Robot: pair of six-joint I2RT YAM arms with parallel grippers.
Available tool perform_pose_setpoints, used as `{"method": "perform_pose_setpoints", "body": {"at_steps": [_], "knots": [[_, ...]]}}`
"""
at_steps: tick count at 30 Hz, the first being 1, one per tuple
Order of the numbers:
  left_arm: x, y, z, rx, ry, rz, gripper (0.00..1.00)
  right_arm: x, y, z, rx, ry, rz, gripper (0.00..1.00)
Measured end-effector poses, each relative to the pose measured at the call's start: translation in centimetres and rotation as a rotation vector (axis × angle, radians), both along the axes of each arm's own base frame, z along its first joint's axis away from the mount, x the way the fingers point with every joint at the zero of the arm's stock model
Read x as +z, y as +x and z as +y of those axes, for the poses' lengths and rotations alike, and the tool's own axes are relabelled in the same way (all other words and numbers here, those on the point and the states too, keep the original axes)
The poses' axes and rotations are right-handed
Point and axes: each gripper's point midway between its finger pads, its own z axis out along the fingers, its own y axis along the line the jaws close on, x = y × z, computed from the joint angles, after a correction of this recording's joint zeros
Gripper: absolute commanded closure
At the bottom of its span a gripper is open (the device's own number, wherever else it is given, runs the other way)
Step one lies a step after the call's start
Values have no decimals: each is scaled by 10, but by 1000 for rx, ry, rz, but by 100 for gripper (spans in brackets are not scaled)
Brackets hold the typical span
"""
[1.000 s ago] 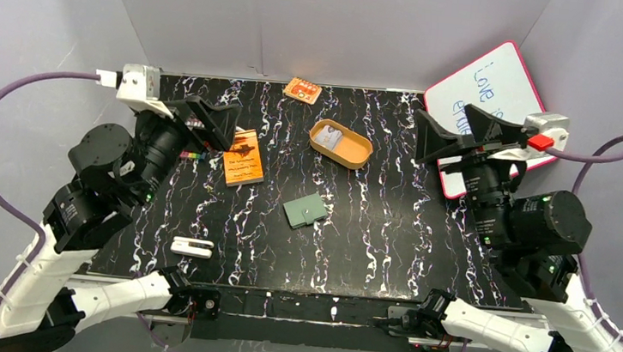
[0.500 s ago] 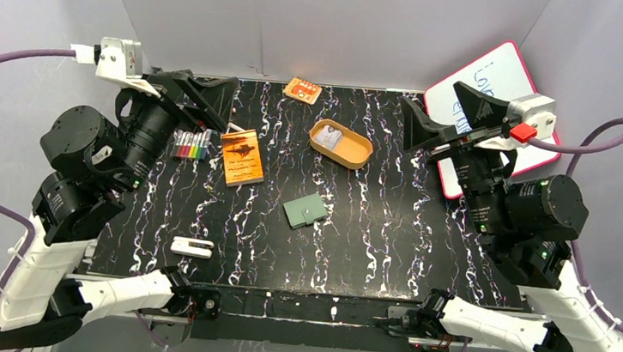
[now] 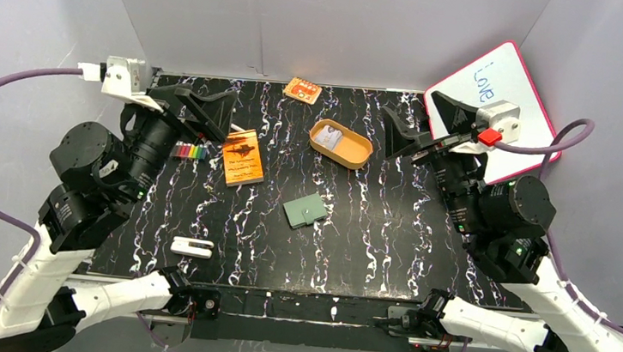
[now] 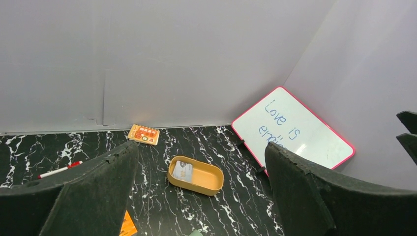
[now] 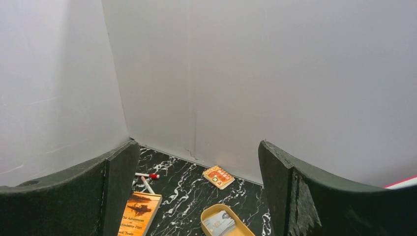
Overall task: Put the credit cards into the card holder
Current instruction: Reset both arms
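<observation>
Both sets of fingers spread wide, nothing between them. Left gripper (image 4: 201, 145) hangs above the left side of the table (image 3: 372, 225), fingers (image 4: 93, 191) aimed toward the back right; right gripper (image 5: 197, 142) hangs above the right side, fingers (image 5: 314, 196) aimed toward the back left. Neither touches anything. Credit cards (image 3: 332, 135) lie flat in the upper-left end of a tan oval tray (image 3: 353, 154), upper centre of the top view; tray long axis runs upper left to lower right. Cards are too small to count or to read their heading. Card holder (image 3: 305, 210) lies closed and flat at frame centre, below the tray and well apart from it; long axis is tilted, lower left to upper right. Orange booklet (image 3: 243, 156) sits left of centre, coloured markers (image 3: 190, 152) just left of it under the left gripper. Orange packet (image 3: 302, 90) is at the back edge, a small white item (image 3: 192, 247) at lower left, a red-capped pen (image 4: 60, 169) at back left. Surface is black with white marble veining. Plain grey walls (image 3: 323, 22) stand on three sides; a pink-rimmed whiteboard (image 3: 507, 83) with blue handwriting leans in the upper-right corner.
</observation>
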Motion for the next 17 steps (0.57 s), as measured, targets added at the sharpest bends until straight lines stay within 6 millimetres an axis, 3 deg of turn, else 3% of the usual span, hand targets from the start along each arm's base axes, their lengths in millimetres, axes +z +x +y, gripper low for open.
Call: {"method": "perform_pose_setpoints", "body": {"at_steps": [10, 17], "knots": [[-5, -7, 13, 21, -27, -14, 5, -11, 5, 3, -8, 48, 35, 1], [-17, 3, 9, 53, -1, 23, 4, -11, 22, 6, -75, 102, 136, 1]]}}
